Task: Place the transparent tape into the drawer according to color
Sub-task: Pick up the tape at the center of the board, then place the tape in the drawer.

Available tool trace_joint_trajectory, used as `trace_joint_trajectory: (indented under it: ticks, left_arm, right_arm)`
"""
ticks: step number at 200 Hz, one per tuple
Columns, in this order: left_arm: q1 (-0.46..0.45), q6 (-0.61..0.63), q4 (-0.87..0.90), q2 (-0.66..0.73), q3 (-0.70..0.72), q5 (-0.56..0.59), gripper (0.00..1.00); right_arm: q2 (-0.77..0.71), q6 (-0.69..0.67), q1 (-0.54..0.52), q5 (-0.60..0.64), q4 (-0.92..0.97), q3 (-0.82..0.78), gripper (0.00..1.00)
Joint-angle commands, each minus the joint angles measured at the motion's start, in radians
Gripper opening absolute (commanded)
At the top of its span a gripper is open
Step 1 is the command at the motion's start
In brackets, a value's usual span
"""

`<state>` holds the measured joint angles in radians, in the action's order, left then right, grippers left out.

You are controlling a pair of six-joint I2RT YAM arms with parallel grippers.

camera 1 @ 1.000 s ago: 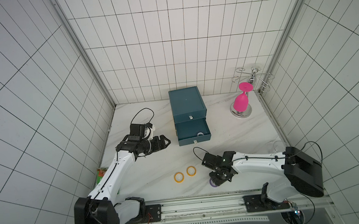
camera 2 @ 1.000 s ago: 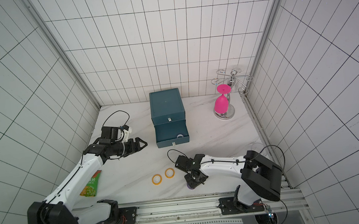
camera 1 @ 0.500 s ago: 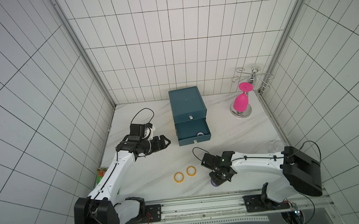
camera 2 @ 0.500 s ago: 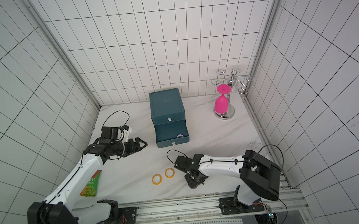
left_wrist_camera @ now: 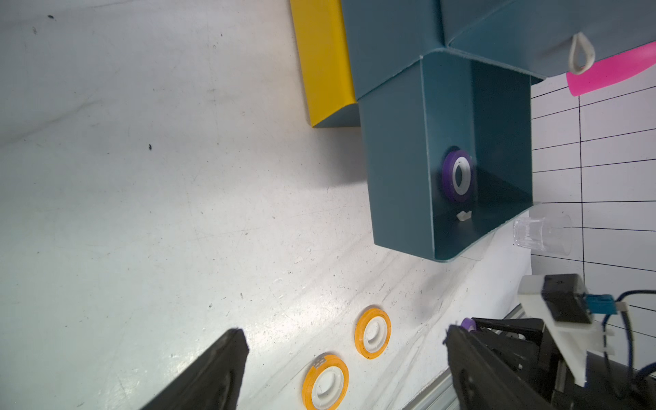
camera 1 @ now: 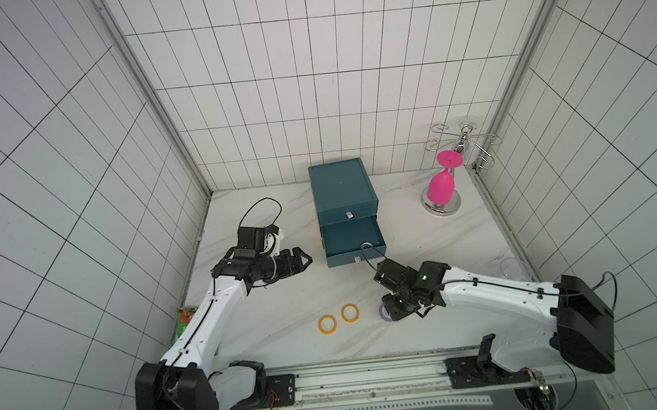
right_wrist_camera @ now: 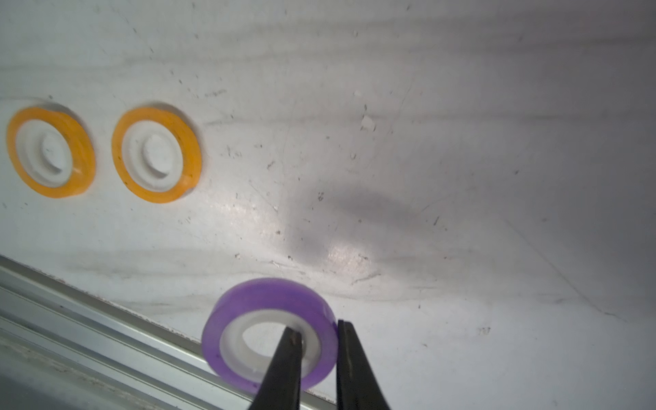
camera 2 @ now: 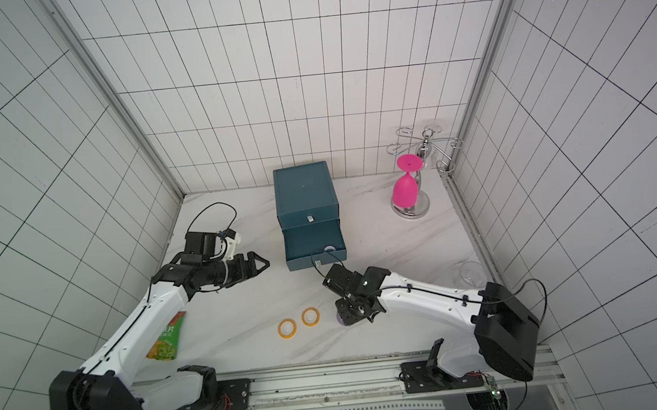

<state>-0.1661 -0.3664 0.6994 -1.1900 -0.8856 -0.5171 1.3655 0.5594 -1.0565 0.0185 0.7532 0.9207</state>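
Well, in a top view my left hand (camera 1: pixel 305 257) gapes empty at the drawer's (camera 1: pixel 352 236) nine o'clock; the purple tape (camera 1: pixel 382 311) sits at its six. Right wrist: my right hand (right_wrist_camera: pixel 317 326) clamps its wall, one finger (right_wrist_camera: pixel 284 365) inside the core (right_wrist_camera: pixel 230 340). It should be light, stiff and slick, I judge.

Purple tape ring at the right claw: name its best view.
Right wrist view: nearly whole purple tape ring shows, wall pinched by the right claw. A top view and the left wrist view show only a sliver.
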Motion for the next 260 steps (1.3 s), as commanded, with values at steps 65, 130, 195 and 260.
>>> trace_joint_trajectory:
  ticks: [65, 130, 195, 260]
  left_arm:
    - [0.005, 0.014, -0.012, 0.024, 0.003, -0.006, 0.91]
    - [0.004, 0.01, -0.016, 0.026, 0.003, -0.006, 0.91]
    - [0.004, 0.009, -0.016, 0.018, -0.003, 0.001, 0.91]
    - [0.005, 0.002, -0.018, 0.005, -0.016, 0.011, 0.91]
  right_arm:
    - [0.022, -0.166, 0.179, 0.08, 0.001, 0.315, 0.0]
    - [0.169, -0.206, 0.249, 0.048, -0.092, 0.484, 0.0]
    - [0.332, -0.236, 0.263, 0.006, -0.12, 0.583, 0.03]
    - [0.345, -0.248, 0.266, -0.016, -0.127, 0.593, 0.47]
